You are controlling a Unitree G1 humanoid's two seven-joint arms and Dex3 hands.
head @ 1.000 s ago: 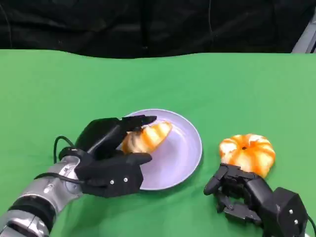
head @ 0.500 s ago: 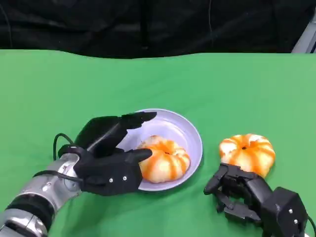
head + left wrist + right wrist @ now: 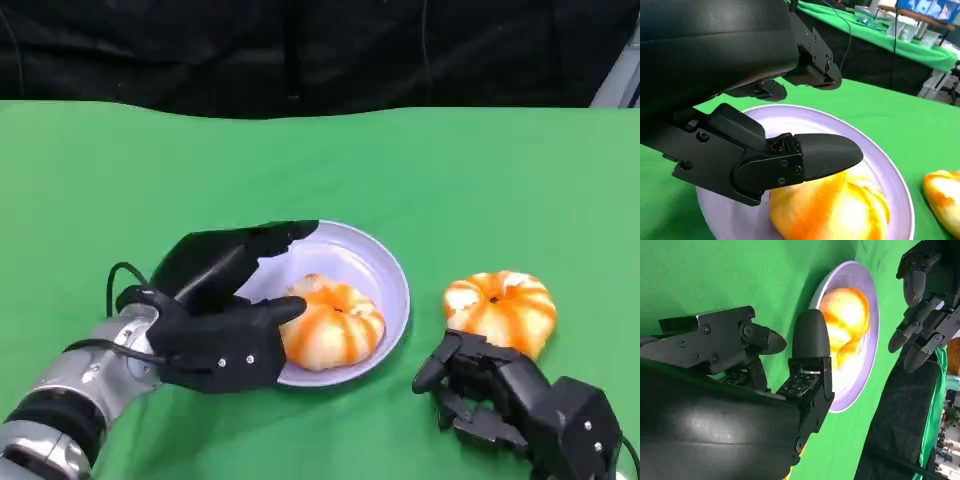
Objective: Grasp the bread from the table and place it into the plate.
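Head view: I count 2 breads and 1 plate on the green table (image 3: 500, 170). 1 bread (image 3: 332, 324) lies inside the lavender plate (image 3: 385, 270), toward its near side. The second bread (image 3: 501, 309) sits on the cloth, right of the plate and apart from it. My left hand (image 3: 215, 310) is at the plate's left edge, fingers apart and holding nothing; my upper fingers (image 3: 275, 238) reach over the plate's far-left rim, and my thumb tip is above the bread's left side. My right hand (image 3: 480, 390) rests near the second bread, just on its near side, fingers curled in with nothing in them.

Left wrist view: my left hand (image 3: 790, 115) spreads over the plate (image 3: 900, 185), the bread (image 3: 835, 210) beneath my thumb, the second bread (image 3: 945, 197) beyond the rim.

Right wrist view: my right hand's fingers (image 3: 810, 345) curl toward the plate (image 3: 872, 340) with the bread (image 3: 845, 320) in it, my left hand (image 3: 925, 295) past it.
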